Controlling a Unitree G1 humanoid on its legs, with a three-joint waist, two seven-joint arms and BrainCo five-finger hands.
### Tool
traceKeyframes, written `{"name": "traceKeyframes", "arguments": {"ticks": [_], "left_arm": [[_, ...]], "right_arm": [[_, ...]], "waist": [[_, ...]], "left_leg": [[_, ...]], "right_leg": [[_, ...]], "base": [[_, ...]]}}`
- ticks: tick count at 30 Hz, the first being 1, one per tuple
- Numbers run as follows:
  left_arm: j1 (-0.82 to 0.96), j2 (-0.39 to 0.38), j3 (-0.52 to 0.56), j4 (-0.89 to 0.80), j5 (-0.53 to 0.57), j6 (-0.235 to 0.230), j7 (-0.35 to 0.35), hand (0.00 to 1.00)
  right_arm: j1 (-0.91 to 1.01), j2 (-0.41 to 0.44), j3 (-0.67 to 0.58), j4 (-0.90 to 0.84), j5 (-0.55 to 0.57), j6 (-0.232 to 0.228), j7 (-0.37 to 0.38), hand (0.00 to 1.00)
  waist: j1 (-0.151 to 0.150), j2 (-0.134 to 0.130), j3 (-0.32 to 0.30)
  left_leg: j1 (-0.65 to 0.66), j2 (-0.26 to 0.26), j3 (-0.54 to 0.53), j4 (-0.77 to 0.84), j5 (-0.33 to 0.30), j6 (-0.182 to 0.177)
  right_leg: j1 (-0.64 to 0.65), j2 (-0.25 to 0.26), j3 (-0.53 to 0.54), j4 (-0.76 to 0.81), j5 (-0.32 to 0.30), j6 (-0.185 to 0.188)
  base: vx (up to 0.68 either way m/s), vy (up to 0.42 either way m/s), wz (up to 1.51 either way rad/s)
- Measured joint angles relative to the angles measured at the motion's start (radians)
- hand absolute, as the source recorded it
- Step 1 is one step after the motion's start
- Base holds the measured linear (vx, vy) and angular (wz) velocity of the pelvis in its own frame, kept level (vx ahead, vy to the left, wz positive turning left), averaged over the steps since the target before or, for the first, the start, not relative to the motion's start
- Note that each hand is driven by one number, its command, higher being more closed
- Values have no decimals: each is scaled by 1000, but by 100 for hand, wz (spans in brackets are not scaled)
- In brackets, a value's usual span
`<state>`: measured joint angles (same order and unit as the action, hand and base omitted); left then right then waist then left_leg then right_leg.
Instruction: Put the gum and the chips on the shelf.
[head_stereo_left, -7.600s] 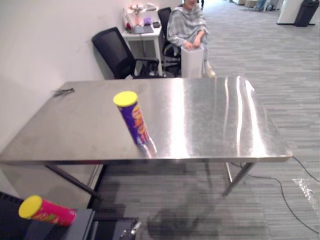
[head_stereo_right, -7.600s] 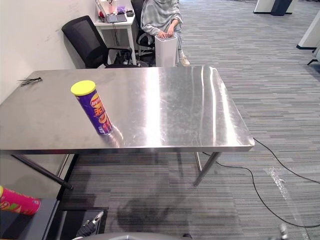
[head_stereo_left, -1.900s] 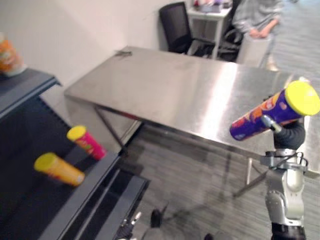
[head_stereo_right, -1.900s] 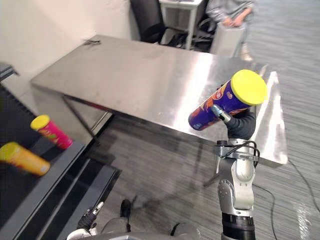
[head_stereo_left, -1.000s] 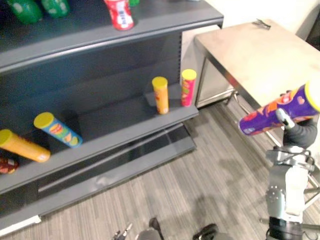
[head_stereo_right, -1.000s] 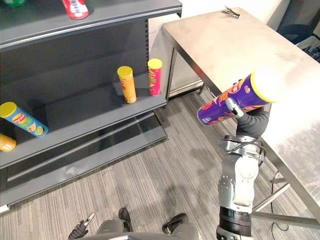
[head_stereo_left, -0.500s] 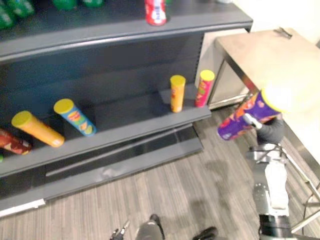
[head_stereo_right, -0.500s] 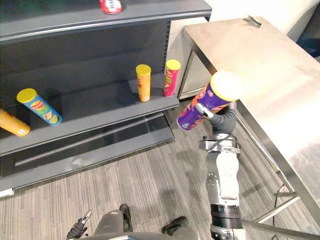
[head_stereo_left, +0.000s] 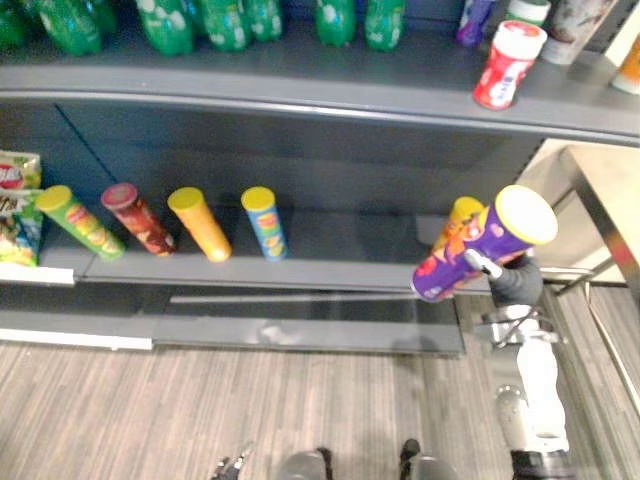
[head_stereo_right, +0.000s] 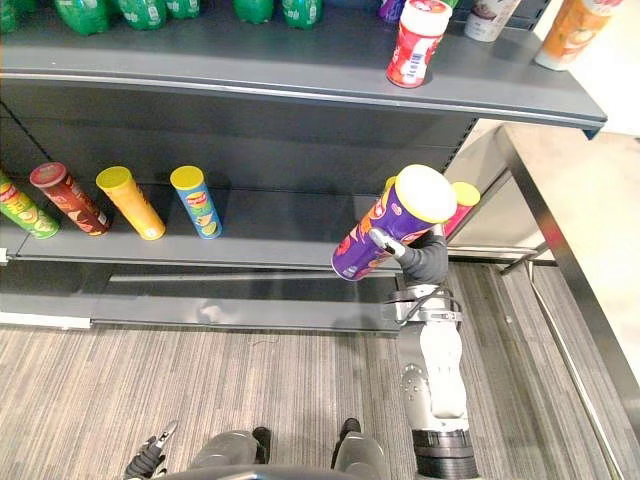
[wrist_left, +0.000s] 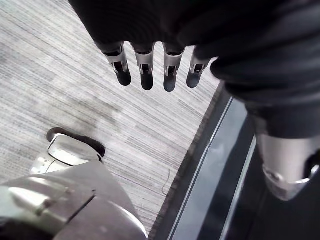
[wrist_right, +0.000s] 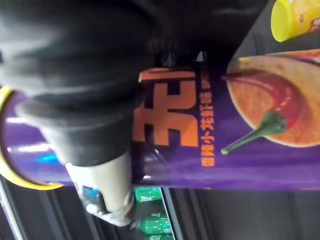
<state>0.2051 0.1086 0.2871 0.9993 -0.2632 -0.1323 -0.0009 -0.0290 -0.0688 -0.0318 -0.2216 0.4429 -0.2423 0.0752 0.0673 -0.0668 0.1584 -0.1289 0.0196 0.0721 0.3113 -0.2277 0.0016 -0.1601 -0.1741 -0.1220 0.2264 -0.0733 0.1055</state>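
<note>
Purple chips can (head_stereo_right: 390, 225) is clamped in the right hand (head_stereo_right: 425, 258), tilted just before the lower shelf (head_stereo_right: 280, 235) — likely angled to slot into the gap past the blue can (head_stereo_right: 197, 203) — while the left hand (wrist_left: 145, 67) hangs slack, fingers straight.

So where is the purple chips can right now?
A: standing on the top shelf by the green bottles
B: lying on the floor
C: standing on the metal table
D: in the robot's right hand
D: the right hand is curled round the purple chips can, holding it tilted in front of the shelf, not yet set on it.
</note>
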Motion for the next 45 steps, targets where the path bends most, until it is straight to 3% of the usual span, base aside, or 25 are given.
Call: {"name": "traceKeyframes", "arguments": {"ticks": [5, 12, 18, 23, 32, 38, 45], "left_arm": [[-3, -25, 33, 26, 3, 1, -1, 0], [-16, -25, 21, 25, 51, 4, 0, 0], [-3, -22, -3, 25, 85, 6, 4, 0], [-9, -18, -17, 25, 90, 5, 7, 0], [-14, -18, -25, 25, 121, 5, 39, 0], [-49, -28, -26, 15, 129, 5, 63, 0], [-114, -33, -23, -3, 109, 4, 97, 0]], "right_arm": [[34, 9, 2, 0, 38, 0, 1, 100], [34, 8, 16, 1, 35, 5, 0, 100], [21, 7, 86, 32, 24, 18, 2, 100], [7, 4, 127, 132, -63, 26, -4, 100], [-19, -1, 150, 330, -212, 62, -59, 100], [-177, 7, 143, 533, -331, 69, -141, 100], [-396, 28, 75, 650, -407, 90, -248, 100]], "waist": [[-10, -4, -6], [-10, 1, -22], [-8, 6, -63], [-11, 14, -75], [-8, 22, -73], [29, 58, -14], [73, 69, 101]], "left_leg": [[34, 45, -33, -95, 27, -55], [66, 58, -63, -248, 131, -90], [122, 59, -9, -310, 158, -93], [143, 54, 48, -382, 197, -80], [132, 33, 5, -404, 231, -65], [75, 25, -51, -404, 258, -59], [-40, 19, -86, -331, 273, -59]], "right_leg": [[68, 51, -58, -96, 4, -6], [104, 64, -146, -170, 20, -29], [130, 66, -129, -192, 30, -28], [109, 67, -88, -216, 64, -21], [115, 49, -126, -226, 75, -11], [90, 39, -179, -225, 81, -7], [20, 32, -215, -205, 93, -18]], "base": [[63, -150, 16], [36, -79, 35], [18, 8, -8], [-80, 20, -24], [-37, 14, 14], [-37, 7, 28], [-24, 2, 21]]}}
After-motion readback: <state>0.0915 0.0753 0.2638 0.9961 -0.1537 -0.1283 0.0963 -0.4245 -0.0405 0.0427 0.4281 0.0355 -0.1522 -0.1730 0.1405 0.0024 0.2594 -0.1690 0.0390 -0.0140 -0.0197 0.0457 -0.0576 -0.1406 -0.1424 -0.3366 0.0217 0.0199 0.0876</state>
